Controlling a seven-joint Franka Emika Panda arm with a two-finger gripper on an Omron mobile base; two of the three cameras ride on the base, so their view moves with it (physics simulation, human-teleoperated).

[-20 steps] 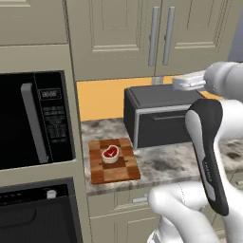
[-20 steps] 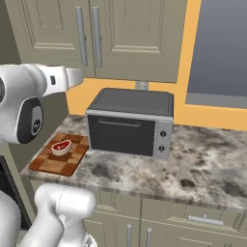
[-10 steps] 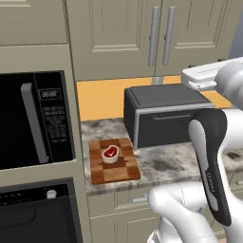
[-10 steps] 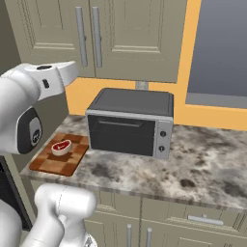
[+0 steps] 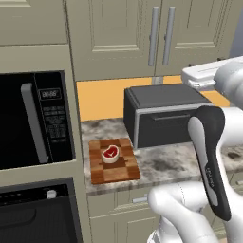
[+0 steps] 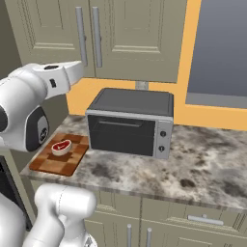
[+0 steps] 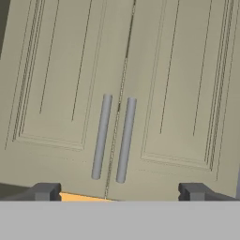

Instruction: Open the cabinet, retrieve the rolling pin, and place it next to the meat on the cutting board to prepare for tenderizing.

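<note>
Both recessed-panel doors of the beige wall cabinet (image 7: pixel 122 93) are standing closed; the spread, empty gripper (image 7: pixel 119 192) is facing its silver handles. Below it, red steak (image 5: pixel 110 153) is waiting on the checkered wooden board (image 5: pixel 114 163); everything remains.

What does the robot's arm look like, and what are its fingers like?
The arm is smooth, rounded and glossy white, with dark charcoal sections at the joints and a long dark panel on one link. The gripper has two small, blocky dark grey fingertips. No cables show.
</note>
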